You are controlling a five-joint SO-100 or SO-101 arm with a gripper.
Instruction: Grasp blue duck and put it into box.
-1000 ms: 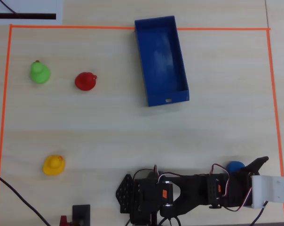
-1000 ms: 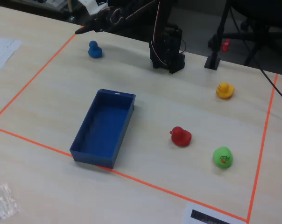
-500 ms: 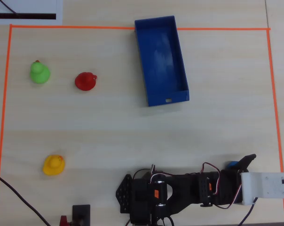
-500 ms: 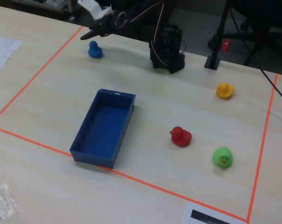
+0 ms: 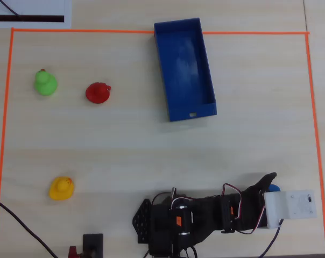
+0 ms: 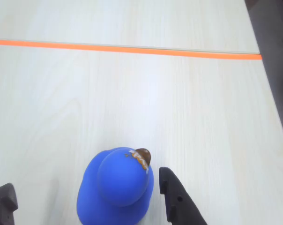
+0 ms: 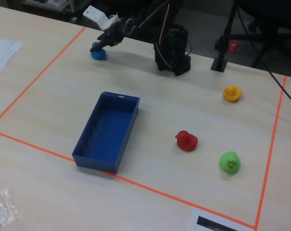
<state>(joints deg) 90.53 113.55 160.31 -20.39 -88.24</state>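
The blue duck [image 6: 117, 187] stands on the table between my gripper's [image 6: 87, 202] fingers. The right finger [image 6: 176, 201] is just beside the duck with a thin gap. The left finger [image 6: 2, 204] is well apart from it. The gripper is open. In the overhead view the duck [image 5: 274, 188] shows only as a blue edge beside the gripper [image 5: 270, 185], at the lower right. In the fixed view the gripper [image 7: 100, 45] hangs over the duck [image 7: 98, 53] at the far left. The dark-blue box [image 5: 192, 113] stands open and empty at top centre, far from the duck; it also shows in the fixed view [image 7: 95, 161].
A green duck [image 5: 45, 82], a red duck [image 5: 98, 92] and a yellow duck [image 5: 61, 188] stand on the left side. Orange tape [image 5: 162, 33] frames the work area; in the wrist view it [image 6: 132, 48] runs beyond the duck. The arm base [image 5: 168, 223] sits at bottom centre.
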